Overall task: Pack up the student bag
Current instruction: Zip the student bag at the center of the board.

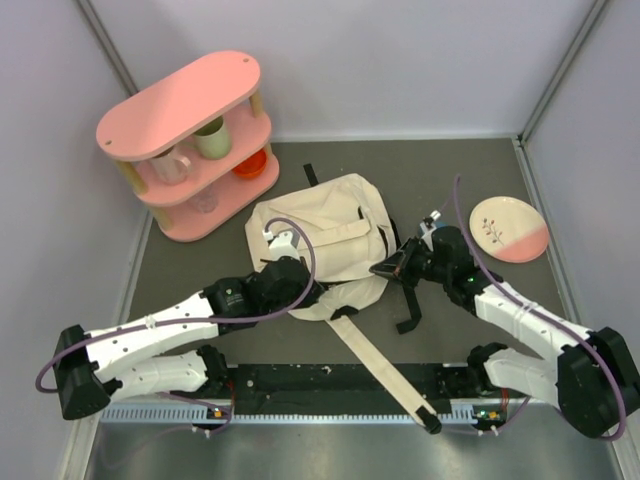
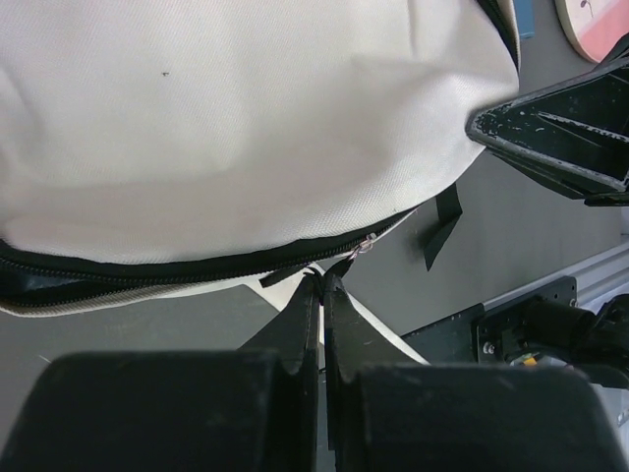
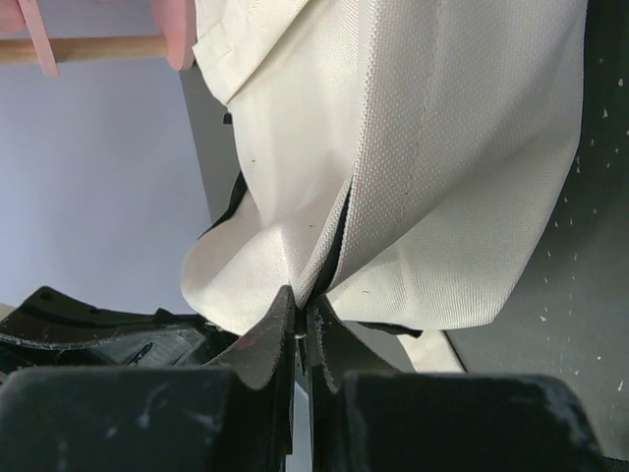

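The student bag (image 1: 330, 235), a cream canvas backpack, lies in the middle of the table. Its long cream strap (image 1: 385, 370) runs toward the near edge. My left gripper (image 1: 312, 288) is at the bag's near edge. In the left wrist view it (image 2: 322, 278) is shut on the black zipper pull at the end of the black zipper line (image 2: 147, 270). My right gripper (image 1: 380, 268) is at the bag's right side. In the right wrist view it (image 3: 301, 303) is shut on a fold of the bag's cream fabric (image 3: 442, 147) beside a dark seam.
A pink two-tier shelf (image 1: 185, 110) stands at the back left with cups and an orange bowl (image 1: 251, 163). A cream and pink plate (image 1: 508, 228) lies at the right. Grey walls close in the left, back and right sides.
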Available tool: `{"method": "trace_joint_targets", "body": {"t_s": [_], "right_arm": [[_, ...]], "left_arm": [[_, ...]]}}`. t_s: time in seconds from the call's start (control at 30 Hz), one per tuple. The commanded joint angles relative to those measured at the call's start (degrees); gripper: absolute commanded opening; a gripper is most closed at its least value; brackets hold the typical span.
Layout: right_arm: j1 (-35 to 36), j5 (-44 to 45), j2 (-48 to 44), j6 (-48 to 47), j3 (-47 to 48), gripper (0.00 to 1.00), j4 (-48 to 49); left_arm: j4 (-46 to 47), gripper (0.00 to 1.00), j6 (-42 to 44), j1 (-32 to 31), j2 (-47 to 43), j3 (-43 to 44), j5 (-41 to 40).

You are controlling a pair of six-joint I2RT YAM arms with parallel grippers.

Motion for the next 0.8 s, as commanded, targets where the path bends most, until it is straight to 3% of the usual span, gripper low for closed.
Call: {"method": "trace_joint_targets", "body": {"t_s": [0.0,0.53,0.67,0.7,0.77], "right_arm": [[-3.0,7.4,-1.5,-4.9,1.2,0.0,-0.9],[-3.1,13.0,-5.1,-10.2,2.5,0.0,-9.3],[-3.1,11.0,-6.1,-12.1,2.4,0.0,-9.6],[-3.1,9.7,-6.6,-13.0,2.6,0.26,-9.6],[-3.1,7.0,-8.9,-14.3,3.5,0.49,-11.5]], "left_arm": [[-10.9,0.0,-0.4,0.0,-2.5,-0.7,-4.3],[-20.4,0.0,-4.5,0.1,-4.0,-3.2,-8.7],[-17.6,0.0,-2.9,0.0,-3.9,-2.7,-7.8],[-16.0,0.0,-0.7,0.0,-4.0,-2.5,-6.7],[-10.8,0.0,1.1,0.0,-4.1,-2.6,-4.2]]}}
